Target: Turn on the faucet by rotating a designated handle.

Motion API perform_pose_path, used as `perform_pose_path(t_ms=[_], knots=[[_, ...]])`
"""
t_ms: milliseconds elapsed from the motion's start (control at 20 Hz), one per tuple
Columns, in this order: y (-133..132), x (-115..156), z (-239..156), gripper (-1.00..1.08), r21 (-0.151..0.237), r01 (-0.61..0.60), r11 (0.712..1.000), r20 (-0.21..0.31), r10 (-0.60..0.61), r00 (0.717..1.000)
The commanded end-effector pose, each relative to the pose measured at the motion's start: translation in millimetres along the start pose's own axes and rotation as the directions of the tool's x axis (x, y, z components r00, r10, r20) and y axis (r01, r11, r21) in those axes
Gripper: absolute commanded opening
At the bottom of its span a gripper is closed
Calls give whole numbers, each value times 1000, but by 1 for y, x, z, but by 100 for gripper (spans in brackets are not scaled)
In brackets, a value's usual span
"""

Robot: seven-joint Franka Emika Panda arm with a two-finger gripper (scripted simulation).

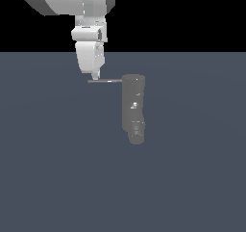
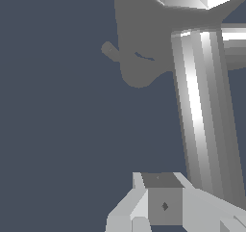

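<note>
My end effector (image 1: 95, 76) tip sits at the handle's (image 1: 103, 81) free end, at its side; faucet (image 1: 133, 108) upright; finger spread unclear.

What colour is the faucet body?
Dark grey, with tiny white specks on the faucet; exterior view shows it best.

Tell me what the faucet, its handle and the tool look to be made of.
Faucet: seemingly matte dark grey metal or plastic; flat render, only tiny white specks. Up close in the wrist view it shows bright streaks, hinting at brushed metal.
Handle: thin grey rod, likely metal; too small to be sure.
Tool: smooth white, plastic-looking casing with soft shading.
</note>
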State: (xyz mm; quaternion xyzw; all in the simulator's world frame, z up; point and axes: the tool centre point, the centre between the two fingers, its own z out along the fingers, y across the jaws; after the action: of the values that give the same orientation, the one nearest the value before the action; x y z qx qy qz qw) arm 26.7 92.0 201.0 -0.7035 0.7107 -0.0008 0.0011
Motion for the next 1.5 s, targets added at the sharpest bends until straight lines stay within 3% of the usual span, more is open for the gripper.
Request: perform_pose_path(t_ms=[0, 1000, 1450], knots=[[9, 1, 0, -100, -3, -2, 1000, -2, 2, 1000], [67, 3, -1, -100, -3, -2, 1000, -1, 2, 1000], [82, 24, 0, -100, -1, -7, 1000, 0, 7, 1000]])
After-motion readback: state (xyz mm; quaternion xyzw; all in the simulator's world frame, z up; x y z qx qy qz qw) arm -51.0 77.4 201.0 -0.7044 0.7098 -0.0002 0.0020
